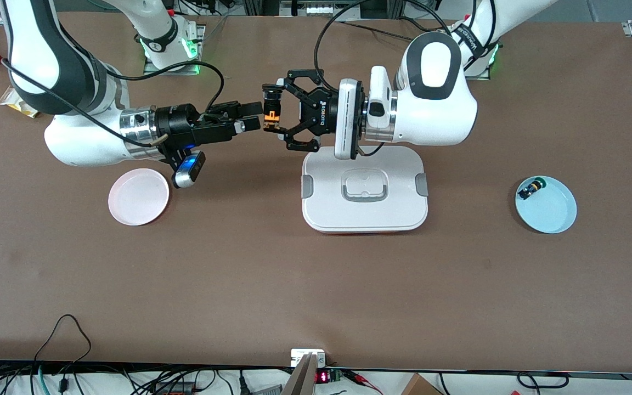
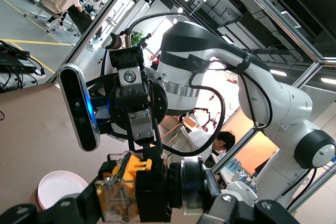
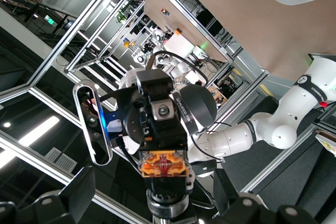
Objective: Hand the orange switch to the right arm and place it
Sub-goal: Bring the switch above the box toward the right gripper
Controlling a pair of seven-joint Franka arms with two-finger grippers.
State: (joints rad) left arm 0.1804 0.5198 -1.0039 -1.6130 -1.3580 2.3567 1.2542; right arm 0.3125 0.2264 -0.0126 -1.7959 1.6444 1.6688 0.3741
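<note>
while both arms meet in the air above the desk, the inventory runs as follows. switches, two: one orange switch, aloft between the two pincers just past the white lidded box's edge that is farther from the front camera; one green-capped switch, lying in the blue dish. pincers, two: the left pincer, fingers pressed onto the orange switch's two ends, pinching it lengthwise; the right pincer, its finger tips drawn up to the switch's orange end, though whether they are spread or clamped cannot be told. in the left wrist view the switch's tan-orange block sits between dark fingers with the right arm's camera bar glowing blue above. dishes, two: one pink dish, toward the right arm's end; one blue dish, toward the left arm's end. boxes, one: white lidded box, mid-desk, handle recess on top, grey latches at both ends.
</note>
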